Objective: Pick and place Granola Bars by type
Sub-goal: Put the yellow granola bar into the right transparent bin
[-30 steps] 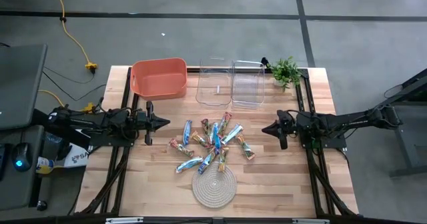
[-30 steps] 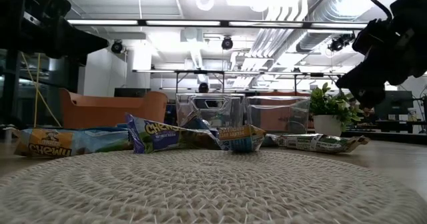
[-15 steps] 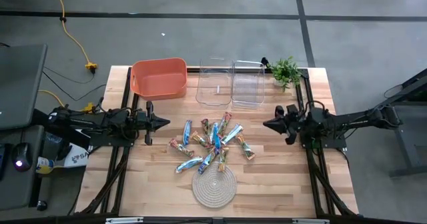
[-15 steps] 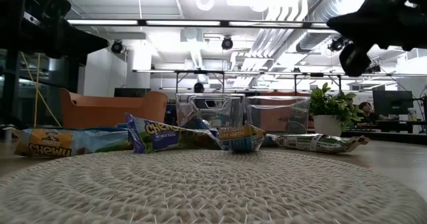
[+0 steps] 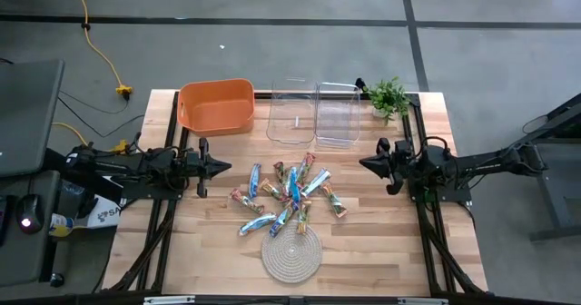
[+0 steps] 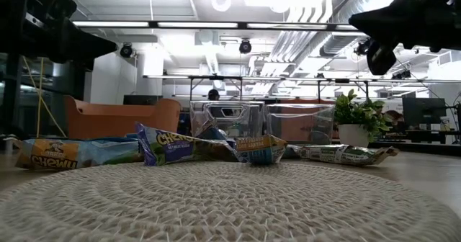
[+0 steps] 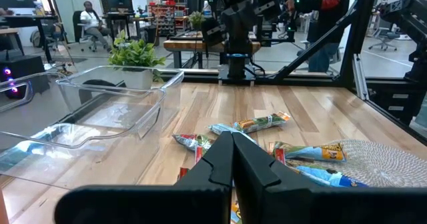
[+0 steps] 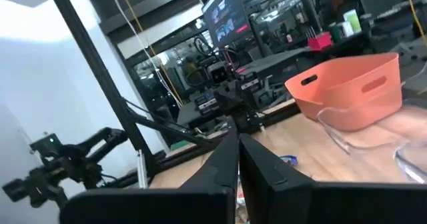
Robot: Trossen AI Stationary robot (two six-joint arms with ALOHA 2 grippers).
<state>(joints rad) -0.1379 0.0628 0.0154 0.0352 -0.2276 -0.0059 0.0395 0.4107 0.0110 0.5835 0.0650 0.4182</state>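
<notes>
Several granola bars [image 5: 289,196] in blue, red-orange and greenish wrappers lie scattered flat at the table's middle, also seen in the low view [image 6: 187,150] and the left wrist view [image 7: 260,124]. My left gripper [image 5: 227,167] hovers shut to the left of the pile, pointing level toward it, with nothing in it [image 7: 232,141]. My right gripper [image 5: 363,166] hovers shut to the right of the pile, well above the table [image 6: 356,19], its fingers [image 8: 238,141] tilted slightly upward and holding nothing.
An orange bin [image 5: 216,105] and two clear containers [image 5: 292,116] [image 5: 337,114] stand along the far edge, with a small potted plant [image 5: 388,96] at the far right. A round rope mat [image 5: 291,248] lies near the front edge, just before the bars.
My right gripper has risen and tipped its fingers up from a downward slant to a little above level, staying shut and to the right of the pile. The bars have not moved.
</notes>
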